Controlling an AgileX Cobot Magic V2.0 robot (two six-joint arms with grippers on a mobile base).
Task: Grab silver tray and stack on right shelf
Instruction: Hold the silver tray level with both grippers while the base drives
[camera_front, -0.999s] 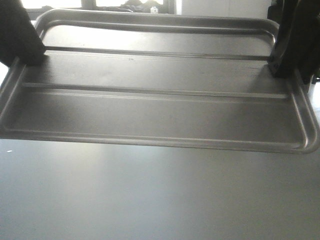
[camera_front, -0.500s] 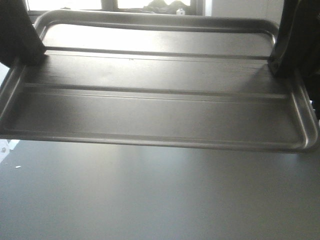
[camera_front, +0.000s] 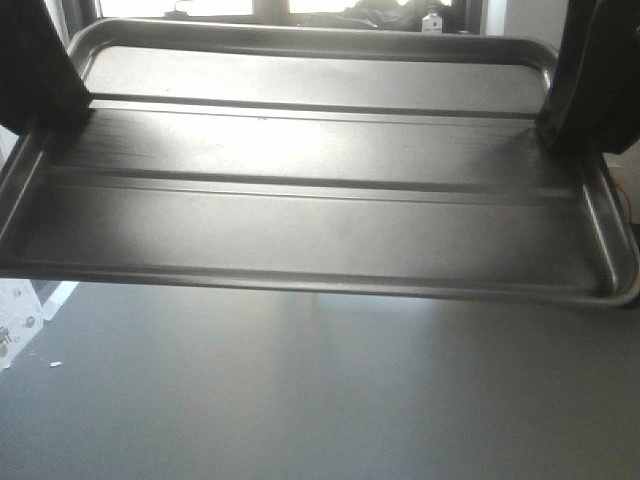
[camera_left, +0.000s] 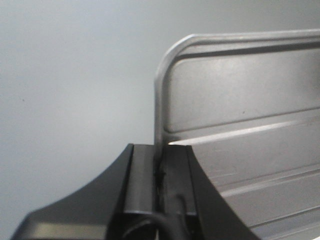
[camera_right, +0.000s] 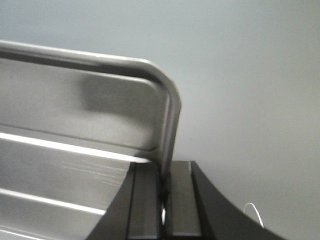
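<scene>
Grey floor (camera_front: 320, 400) fills the lower half of the front view. Silver tray (camera_front: 320, 220), with two long ridges across its floor, spans the upper half of that view and is held by both short ends. Left end effector (camera_left: 159, 160), at upper left of the front view, is closed onto the tray's left rim, one finger on each side. Right end effector (camera_right: 166, 175), at upper right, pinches the right rim likewise. A small white scrap (camera_front: 55, 364) lies on the floor at lower left.

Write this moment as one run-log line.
silver tray: aloft | left gripper: shut on rim | right gripper: shut on rim | right shelf: unseen
</scene>
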